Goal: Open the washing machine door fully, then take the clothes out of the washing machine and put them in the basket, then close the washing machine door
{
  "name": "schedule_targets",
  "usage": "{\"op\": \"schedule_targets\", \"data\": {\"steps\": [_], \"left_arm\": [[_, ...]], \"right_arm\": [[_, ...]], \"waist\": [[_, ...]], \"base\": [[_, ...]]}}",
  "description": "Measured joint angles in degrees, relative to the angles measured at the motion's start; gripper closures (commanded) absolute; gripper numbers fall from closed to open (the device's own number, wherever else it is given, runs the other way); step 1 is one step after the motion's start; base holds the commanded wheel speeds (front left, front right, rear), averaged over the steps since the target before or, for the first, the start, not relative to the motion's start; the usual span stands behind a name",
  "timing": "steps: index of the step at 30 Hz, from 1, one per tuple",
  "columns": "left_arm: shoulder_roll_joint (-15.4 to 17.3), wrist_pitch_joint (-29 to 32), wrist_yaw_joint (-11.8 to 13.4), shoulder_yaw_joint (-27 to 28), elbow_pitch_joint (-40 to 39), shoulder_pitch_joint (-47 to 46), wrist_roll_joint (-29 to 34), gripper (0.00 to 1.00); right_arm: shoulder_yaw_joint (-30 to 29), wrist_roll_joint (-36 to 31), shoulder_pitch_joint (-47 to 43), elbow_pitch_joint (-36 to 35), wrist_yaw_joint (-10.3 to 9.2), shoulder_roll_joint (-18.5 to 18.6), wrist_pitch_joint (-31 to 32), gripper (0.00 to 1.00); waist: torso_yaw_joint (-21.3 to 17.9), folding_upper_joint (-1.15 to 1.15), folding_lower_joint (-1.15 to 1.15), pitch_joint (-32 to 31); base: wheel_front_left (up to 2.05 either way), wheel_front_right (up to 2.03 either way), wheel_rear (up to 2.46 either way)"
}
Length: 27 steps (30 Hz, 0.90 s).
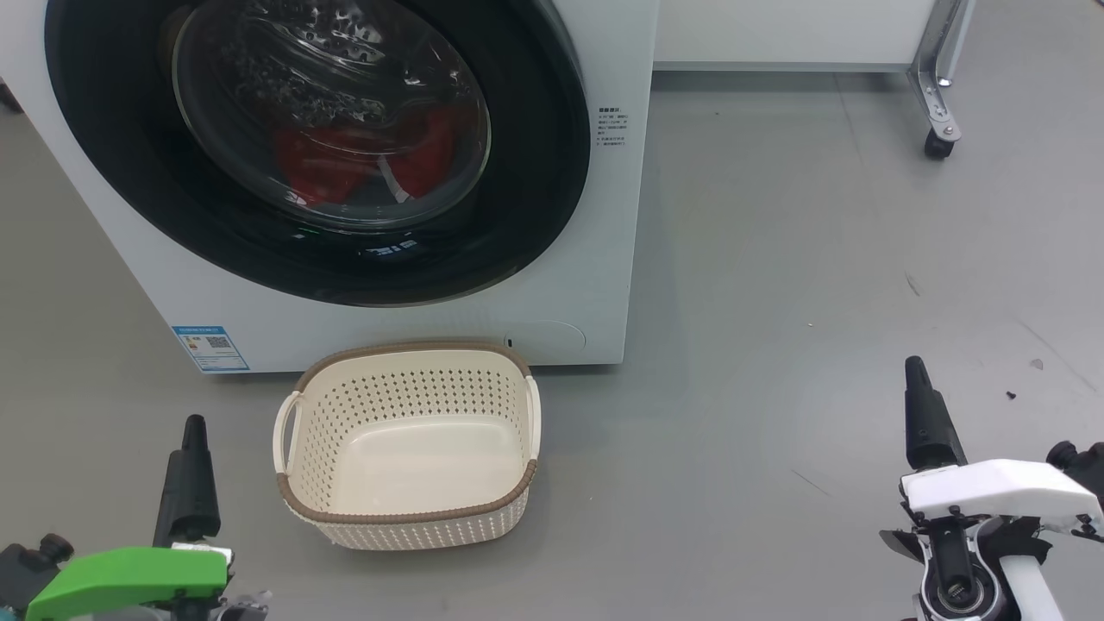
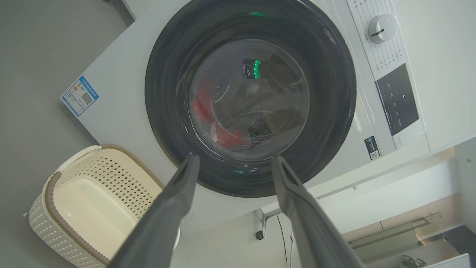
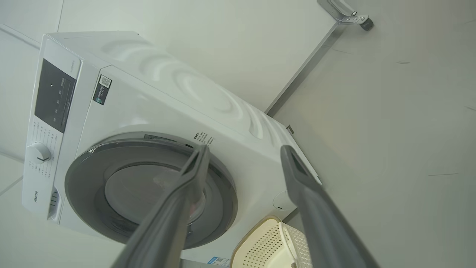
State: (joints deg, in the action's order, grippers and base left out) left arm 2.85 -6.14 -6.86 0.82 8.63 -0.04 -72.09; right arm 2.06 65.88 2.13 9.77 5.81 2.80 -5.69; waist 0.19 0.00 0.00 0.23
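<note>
Door [image 1: 535, 172] sits shut, up and ahead of your left claw [image 2: 235, 160], which is spread and frames it squarely; your right claw [image 3: 245, 149], also spread, aims at its right edge. Clothes [image 1: 328, 168] lie behind the glass; basket [image 1: 405, 392] sits empty below.

Left wrist view first: the left gripper [image 2: 235, 160] has two long, matte dark-grey fingers [image 2: 163, 216], flat-sided and tapering to blunt tips. The right gripper [image 3: 244, 149] is built the same. Now the head view, lower left: a bright green shell [image 1: 129, 582] caps that wrist, with a black knob [image 1: 52, 548] beside it. Lower right, a glossy white shell [image 1: 1000, 487] sits over black fittings, with what looks like a round black socket [image 1: 953, 591] underneath.
</note>
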Motion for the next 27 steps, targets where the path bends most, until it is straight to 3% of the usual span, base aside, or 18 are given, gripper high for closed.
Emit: {"op": "schedule_targets", "data": {"steps": [18, 27], "left_arm": [[-0.1, -2.3, 0.1, -3.8, -1.2, 0.3, 16.3, 0.0], [0.6, -3.3, 2.8, -5.3, 0.0, 1.1, 27.9, 0.0]], "right_arm": [[3.8, -13.1, 0.0, -1.5, -2.45, 0.0, -2.3, 0.0], [6.0, -21.4, 0.0, -0.4, -4.57, 0.0, -3.4, 0.0]], "waist": [[-0.1, 0.0, 0.0, 0.5], [-0.1, 0.0, 0.0, 0.7]], "base": [[0.0, 0.0, 0.0], [0.0, 0.0, 0.0]]}}
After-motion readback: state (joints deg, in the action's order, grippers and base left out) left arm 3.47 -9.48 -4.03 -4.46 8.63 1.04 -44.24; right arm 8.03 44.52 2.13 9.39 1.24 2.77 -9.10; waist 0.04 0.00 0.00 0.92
